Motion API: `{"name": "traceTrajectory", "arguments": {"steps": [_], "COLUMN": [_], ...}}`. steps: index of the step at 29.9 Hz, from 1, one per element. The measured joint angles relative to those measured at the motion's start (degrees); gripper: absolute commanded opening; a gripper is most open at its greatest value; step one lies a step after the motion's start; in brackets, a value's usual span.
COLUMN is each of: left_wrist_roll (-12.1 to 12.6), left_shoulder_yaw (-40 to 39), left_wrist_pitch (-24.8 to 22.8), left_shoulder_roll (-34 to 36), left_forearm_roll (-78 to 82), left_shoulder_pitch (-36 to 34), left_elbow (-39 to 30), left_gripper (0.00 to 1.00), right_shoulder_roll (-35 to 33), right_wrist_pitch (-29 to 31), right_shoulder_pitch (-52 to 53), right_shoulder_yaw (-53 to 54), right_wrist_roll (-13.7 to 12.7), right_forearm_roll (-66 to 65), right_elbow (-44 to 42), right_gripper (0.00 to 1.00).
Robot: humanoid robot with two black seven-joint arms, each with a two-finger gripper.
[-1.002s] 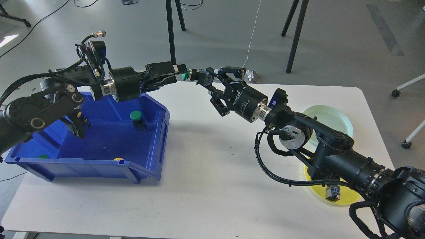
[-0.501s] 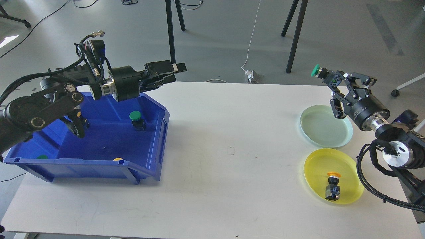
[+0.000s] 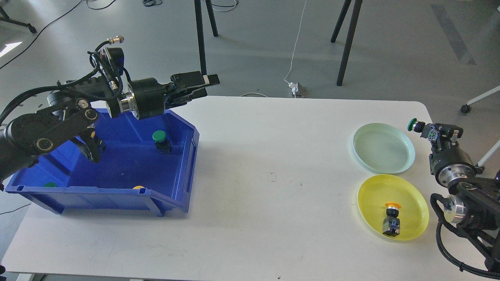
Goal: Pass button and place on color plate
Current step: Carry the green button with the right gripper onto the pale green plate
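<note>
Blue bin (image 3: 117, 187): rigid plastic; holds spare buttons.
Pale green plate (image 3: 384, 147): empty, just left of my load.
Right gripper (image 3: 431, 132): clamped on the button's body.
Left gripper (image 3: 197, 86): empty; fingers' gap unclear.
Green button (image 3: 412, 125): light, hard, smooth-capped; best gripped by its blocky base.
Writing: none legible.

Blue bin (image 3: 183, 164); pale-green plate (image 3: 367, 156); yellow plate (image 3: 371, 203).

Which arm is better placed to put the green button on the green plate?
The right arm. Its tool already holds the green button just beside the green plate. The left tool holds nothing and hangs far away, over the blue bin.
</note>
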Motion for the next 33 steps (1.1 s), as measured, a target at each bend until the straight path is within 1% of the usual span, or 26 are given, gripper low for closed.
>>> {"name": "traceTrajectory", "arguments": {"steps": [2,7,12,16,23,33], "left_wrist_roll": [0.0,0.0,0.0,0.0,0.0,0.0], "left_shoulder_yaw": [0.0,0.0,0.0,0.0,0.0,0.0], "left_wrist_pitch": [0.0,0.0,0.0,0.0,0.0,0.0], "left_shoulder_roll": [0.0,-0.1,-0.1,-0.1,-0.1,-0.1], "left_forearm_roll": [0.0,0.0,0.0,0.0,0.0,-0.1], "left_shoulder_pitch": [0.0,0.0,0.0,0.0,0.0,0.0], "left_elbow": [0.0,0.0,0.1,0.1,0.1,0.1], "left_gripper": [0.82,0.82,0.82,0.82,0.82,0.82], "right_shoulder_roll": [1.2,4.1,6.4,7.9,11.0,11.3], "right_wrist_pitch": [-1.1,-1.5,-1.5,-1.5,-1.5,-1.5], "right_shoulder_pitch": [1.0,4.2,6.8,8.6,9.7,9.6], "right_shoulder_yaw": [-1.5,-6.5,-10.3,-13.1,-13.8,-13.8], "right_wrist_roll": [0.0,0.0,0.0,0.0,0.0,-0.1], "right_forearm_roll": [-1.1,-2.5,-2.6,-2.6,-2.5,-2.3], "right_elbow": [-2.6,-9.5,-13.2,-14.0,-17.5,-18.6], "right_gripper": [0.13,0.14,0.17,0.25,0.42,0.49]}}
